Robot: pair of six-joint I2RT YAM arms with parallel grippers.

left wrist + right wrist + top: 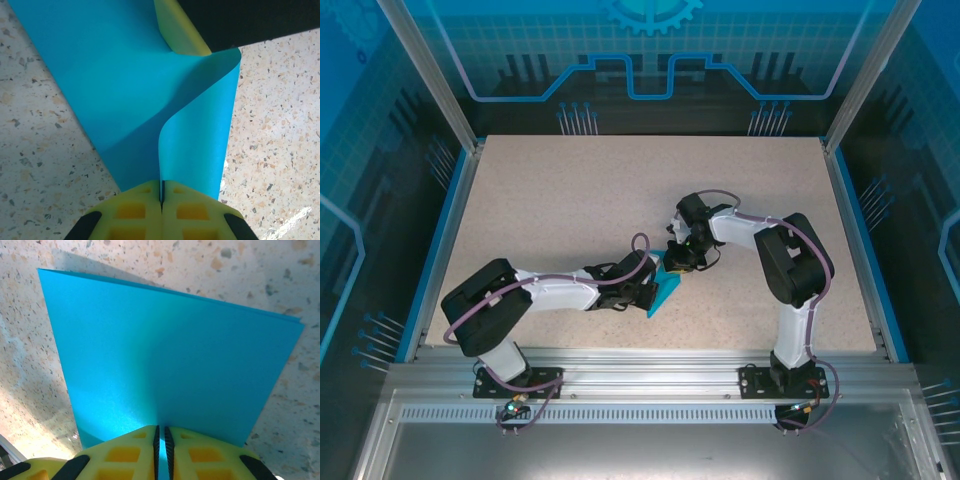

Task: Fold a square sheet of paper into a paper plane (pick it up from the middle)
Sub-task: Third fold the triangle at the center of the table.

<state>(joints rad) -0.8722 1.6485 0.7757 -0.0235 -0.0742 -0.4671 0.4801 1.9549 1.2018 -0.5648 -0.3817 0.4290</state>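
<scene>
Pinched between the 2 yellow pads of the left claw (161, 192), pressed tight together: an edge of the square sheet of paper (125, 90). Ahead of that claw, teal-blue paper standing away from the pads, curled into a loose roll on the right side and spreading flat and wide toward the upper left. At the far end of the curl, against the paper, a yellow finger (180, 27) of the right claw (160, 432). On the right wrist view, pads nearly together and not yet clamped on the sheet, with a thin blue sliver showing in the seam. Beyond that claw, a broad blue panel fanning out over the speckled counter (280, 405), with 2 layers showing along its far edge. From above, both claws tip to tip near the middle of the counter, with the paper between them, gripped by the left claw only, and trailing toward the near side of the left claw, tilted. Lower corner close to the counter; touching or not, cannot tell.
</scene>
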